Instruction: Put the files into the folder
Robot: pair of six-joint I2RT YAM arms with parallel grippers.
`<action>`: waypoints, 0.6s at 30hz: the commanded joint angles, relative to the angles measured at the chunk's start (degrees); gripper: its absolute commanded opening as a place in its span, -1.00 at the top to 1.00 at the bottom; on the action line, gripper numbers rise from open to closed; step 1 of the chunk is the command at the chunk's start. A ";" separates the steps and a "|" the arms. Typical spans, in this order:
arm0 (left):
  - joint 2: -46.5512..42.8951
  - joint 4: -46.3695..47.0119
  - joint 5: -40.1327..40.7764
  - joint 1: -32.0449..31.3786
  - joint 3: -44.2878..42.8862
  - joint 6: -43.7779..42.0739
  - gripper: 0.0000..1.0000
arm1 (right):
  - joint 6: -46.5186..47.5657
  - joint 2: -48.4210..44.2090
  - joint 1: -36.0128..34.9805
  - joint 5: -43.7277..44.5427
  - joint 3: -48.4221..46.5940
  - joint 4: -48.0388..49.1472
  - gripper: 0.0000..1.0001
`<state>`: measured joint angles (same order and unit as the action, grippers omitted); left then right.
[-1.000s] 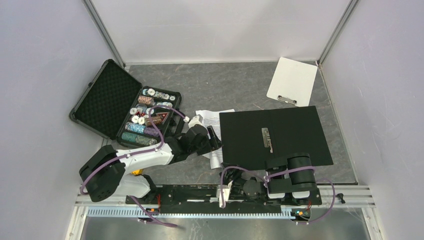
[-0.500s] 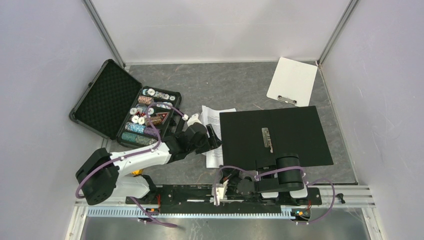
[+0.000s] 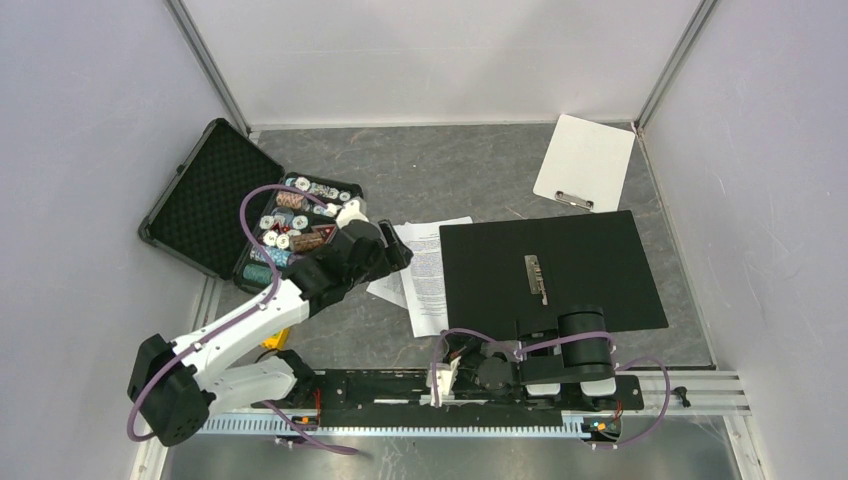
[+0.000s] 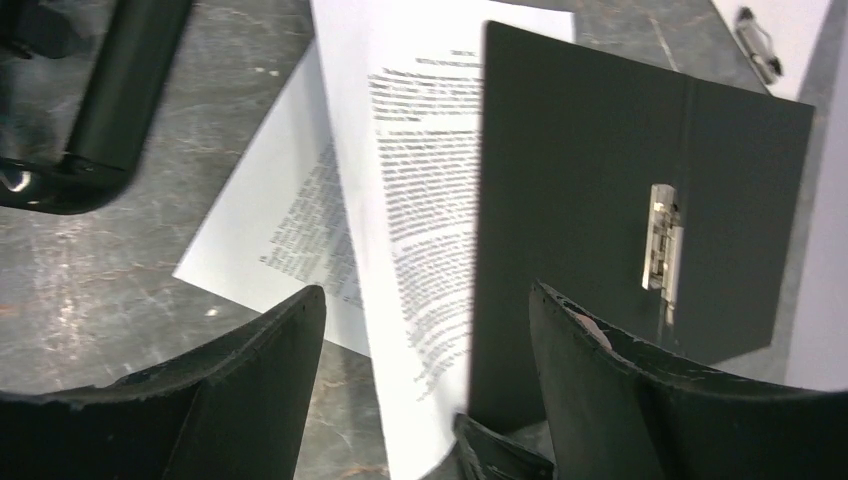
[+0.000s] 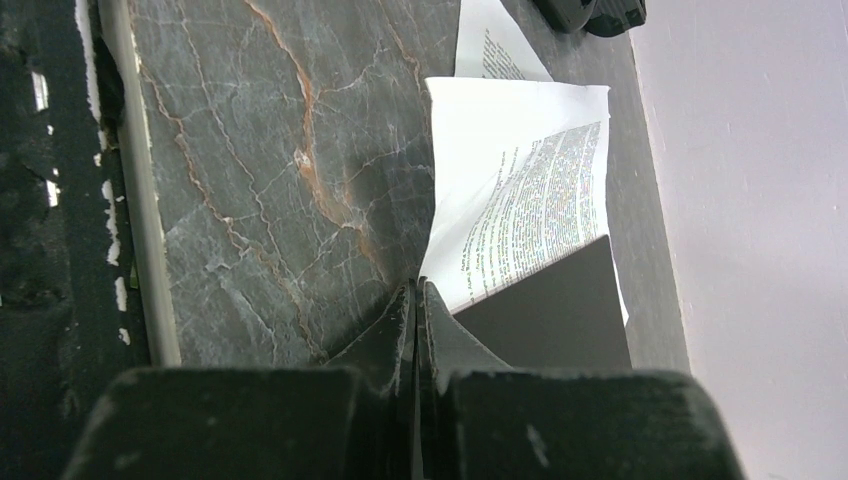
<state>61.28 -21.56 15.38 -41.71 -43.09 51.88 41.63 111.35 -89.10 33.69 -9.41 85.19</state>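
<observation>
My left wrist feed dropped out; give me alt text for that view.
The left tool hangs open and empty above the files, printed sheets on the table, one running under the left edge of the open black folder. Its metal clip holds no paper.

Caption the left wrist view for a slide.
Open left gripper above printed white paper sheets lying partly under the open black folder with its metal clip.

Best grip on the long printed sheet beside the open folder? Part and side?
Take the sheet by its free left edge, from the left, with the left gripper, open above it. It lies flat on the table except near its exposed front right corner, with the rest of its right edge tucked under the folder, so nothing is pinchable there. A skewed second sheet lies under the left edge; a low pinch would likely take both.
</observation>
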 commanded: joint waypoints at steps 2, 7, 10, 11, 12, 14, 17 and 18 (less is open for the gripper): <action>0.60 6.55 -5.31 3.92 5.56 -3.84 -0.60 | -2.72 -1.72 0.32 0.73 1.15 26.90 1.00; 5.13 15.16 -8.42 4.47 9.51 -2.53 -0.57 | -4.36 -2.01 0.31 0.72 1.48 26.94 1.00; 8.46 18.36 -8.87 4.49 10.41 -1.48 -0.57 | -5.70 -2.18 0.34 1.03 1.23 26.88 1.00; 9.45 19.79 -9.52 4.53 10.57 -1.18 -0.57 | -5.81 -2.27 0.33 0.86 1.08 26.92 1.00; 10.13 21.11 -10.28 4.54 10.82 -0.81 -0.57 | -5.92 -2.28 0.27 0.60 1.06 26.87 1.00; 11.23 24.41 -10.51 4.53 11.34 0.04 -0.56 | -6.03 -2.39 0.33 0.64 0.88 26.95 1.00; 13.16 25.34 -9.03 4.53 11.47 0.59 -0.52 | -6.18 -2.58 0.33 1.03 0.77 26.91 1.00; 13.69 25.59 -9.02 4.48 11.61 0.74 -0.51 | -6.38 -2.83 0.33 0.96 0.90 26.89 1.00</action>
<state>73.23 -2.39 6.00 -37.56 -31.83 50.96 36.91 110.34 -89.10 33.69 -8.54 85.17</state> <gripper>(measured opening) 0.769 0.006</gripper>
